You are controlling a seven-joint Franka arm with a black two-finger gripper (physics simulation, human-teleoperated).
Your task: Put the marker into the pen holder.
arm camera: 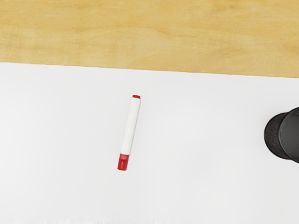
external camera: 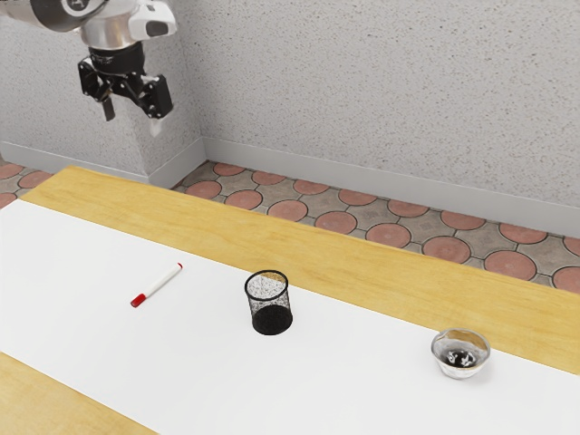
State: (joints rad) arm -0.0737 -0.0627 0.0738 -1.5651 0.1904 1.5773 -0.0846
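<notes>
High above the table at the exterior view's upper left, my gripper [external camera: 132, 114] is open, its two fingers wide apart with nothing between them. The white marker with a red cap [external camera: 158, 285] lies flat on the white mat, well below the hand. From above, the marker [arm camera: 131, 127] shows whole. A black mesh pen holder [external camera: 270, 304] stands upright, toward the exterior view's right of the marker and apart from it. Part of the pen holder [arm camera: 279, 135] is cut off by the wrist view's edge.
A small clear glass bowl [external camera: 460, 354] stands on the white mat [external camera: 362, 381], farther toward the exterior view's right than the pen holder. Bare wood of the table [external camera: 308, 250] runs along the mat. A speckled wall [external camera: 381, 91] rises beyond the tiled floor.
</notes>
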